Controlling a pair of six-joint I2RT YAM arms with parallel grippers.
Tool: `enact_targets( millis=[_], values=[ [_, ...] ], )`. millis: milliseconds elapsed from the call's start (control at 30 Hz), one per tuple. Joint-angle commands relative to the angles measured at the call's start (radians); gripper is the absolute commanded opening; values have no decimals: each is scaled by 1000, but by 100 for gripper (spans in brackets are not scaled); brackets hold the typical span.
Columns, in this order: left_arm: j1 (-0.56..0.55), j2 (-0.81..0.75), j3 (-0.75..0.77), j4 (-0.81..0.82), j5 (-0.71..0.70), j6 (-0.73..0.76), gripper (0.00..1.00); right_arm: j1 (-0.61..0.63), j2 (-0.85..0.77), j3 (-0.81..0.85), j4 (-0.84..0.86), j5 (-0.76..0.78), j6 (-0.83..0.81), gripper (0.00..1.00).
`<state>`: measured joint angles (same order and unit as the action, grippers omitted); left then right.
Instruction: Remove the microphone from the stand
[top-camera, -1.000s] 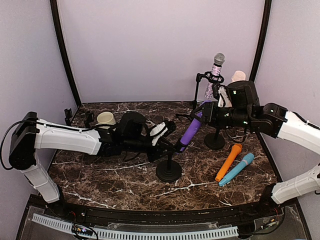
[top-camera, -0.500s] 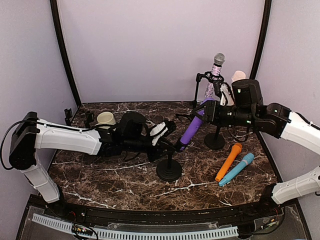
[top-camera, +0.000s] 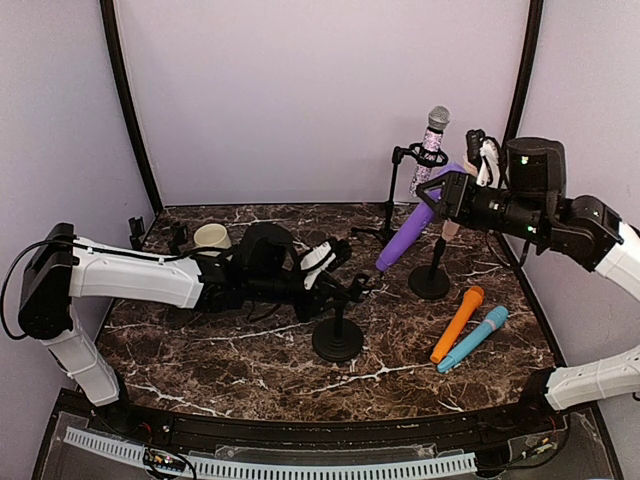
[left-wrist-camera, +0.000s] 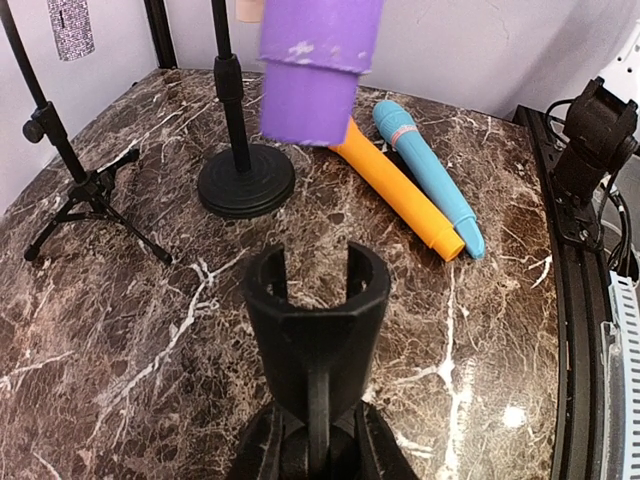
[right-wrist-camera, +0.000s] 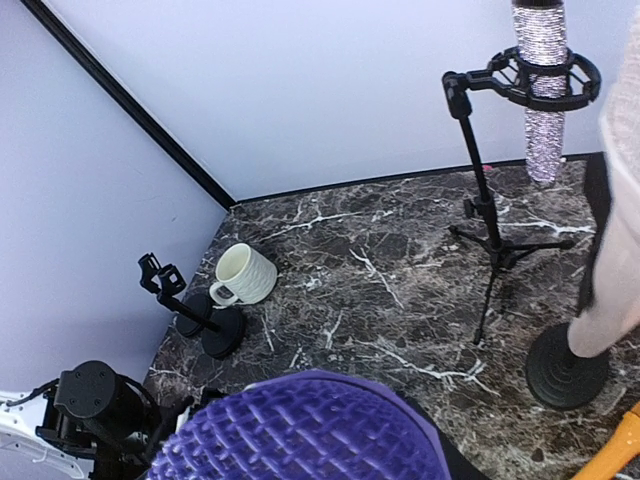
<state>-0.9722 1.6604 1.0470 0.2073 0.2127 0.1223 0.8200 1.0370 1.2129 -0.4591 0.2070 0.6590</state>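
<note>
The right gripper (top-camera: 452, 190) held the purple microphone (top-camera: 412, 228) by its head, in the air over the worktop's (top-camera: 200, 340) right rear part. The tail slanted down toward the black stand's (top-camera: 337, 342) empty clip (left-wrist-camera: 318, 300) but was fully clear of it. The left gripper (top-camera: 345, 282) was clamped tight on the stand just below the clip, pinning it in place.

The best way to finish looked to be drawing the microphone off along its own slant. It would need to pass clear of the glitter microphone (top-camera: 432, 145) close behind. It could then be laid flat near the right edge beside the orange microphone (top-camera: 457, 324) and blue microphone (top-camera: 473, 338), where it might roll.
</note>
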Motion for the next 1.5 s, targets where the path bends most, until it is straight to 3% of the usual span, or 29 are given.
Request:
enact_targets(
  millis=[0,133,300,600,1100,1467],
  values=[
    [32,-15,6,-145,-59,-47,0,-8,-61,66,-179,109,15,27],
    [37,-42,53,-248,-101,-102,0,-13,-90,51,-345,186,84,26],
    [84,-128,27,-373,-158,-156,0,-57,-144,-35,-374,195,121,26],
    [276,-267,-74,-508,-236,-167,0,-330,-154,-112,-382,12,63,26],
    [506,-312,-201,-237,-329,-180,0,-589,-154,-199,-430,-202,42,27],
    [627,-252,-185,-214,-353,-140,0,-795,-139,-313,-341,-564,44,27]
  ],
)
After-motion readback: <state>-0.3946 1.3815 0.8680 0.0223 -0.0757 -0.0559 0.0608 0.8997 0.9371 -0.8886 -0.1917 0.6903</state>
